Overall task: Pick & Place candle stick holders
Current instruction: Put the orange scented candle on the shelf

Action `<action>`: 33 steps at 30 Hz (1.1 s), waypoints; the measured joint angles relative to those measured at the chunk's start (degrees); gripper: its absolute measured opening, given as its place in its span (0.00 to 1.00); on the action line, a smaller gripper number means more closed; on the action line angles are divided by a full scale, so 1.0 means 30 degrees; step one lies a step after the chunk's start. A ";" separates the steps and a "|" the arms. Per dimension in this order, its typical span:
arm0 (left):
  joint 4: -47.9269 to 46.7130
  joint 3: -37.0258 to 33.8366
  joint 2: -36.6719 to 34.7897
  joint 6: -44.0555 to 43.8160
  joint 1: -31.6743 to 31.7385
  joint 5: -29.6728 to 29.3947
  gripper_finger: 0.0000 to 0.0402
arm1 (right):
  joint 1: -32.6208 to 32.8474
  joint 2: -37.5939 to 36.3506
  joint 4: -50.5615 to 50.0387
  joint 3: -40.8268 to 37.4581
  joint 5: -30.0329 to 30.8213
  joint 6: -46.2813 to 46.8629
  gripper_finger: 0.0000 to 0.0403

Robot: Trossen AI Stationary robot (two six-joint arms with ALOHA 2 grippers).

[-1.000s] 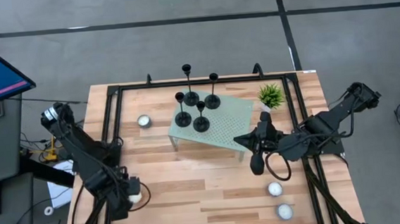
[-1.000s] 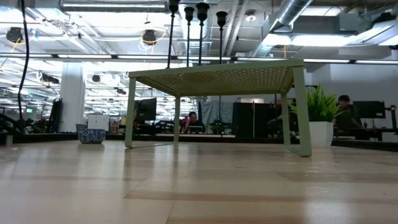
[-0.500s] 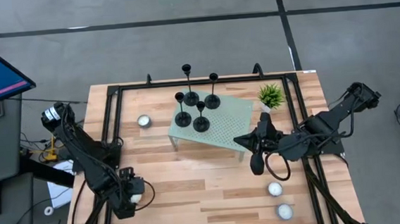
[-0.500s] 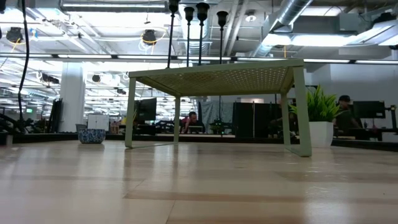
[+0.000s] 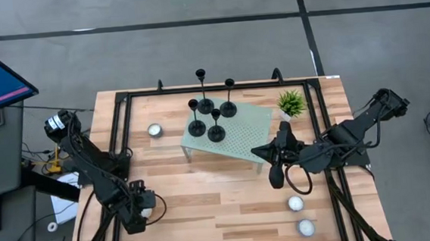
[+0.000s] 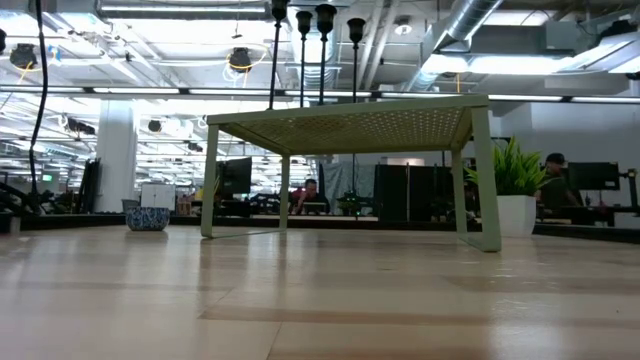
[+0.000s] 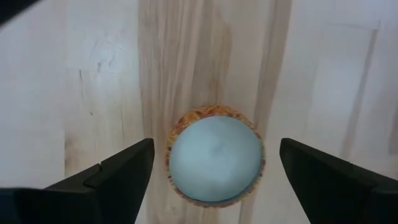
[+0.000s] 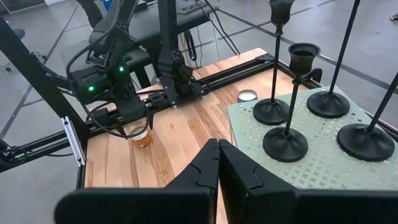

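The left gripper (image 7: 211,171) hangs with its fingers (image 7: 115,171) spread wide, one on each side of a small round white tealight (image 7: 215,155) that sits on the wooden table (image 5: 206,205) near its front left corner; neither finger touches it. The right gripper (image 8: 219,163), fingers pressed together and holding nothing, hovers just off the near right edge of the pale green perforated stand (image 5: 231,131). On that stand, mid-table, the four black candle stick holders (image 5: 213,113) stand upright in a close cluster. A small green plant (image 5: 291,102) sits beside the stand, and three more tealights (image 5: 295,203) lie about the table.
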 joint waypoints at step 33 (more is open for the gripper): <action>0.1743 -0.2240 0.0000 0.0051 0.0020 0.0444 0.74 | 0.0000 0.0000 -0.0062 0.0000 -0.0915 0.0335 0.00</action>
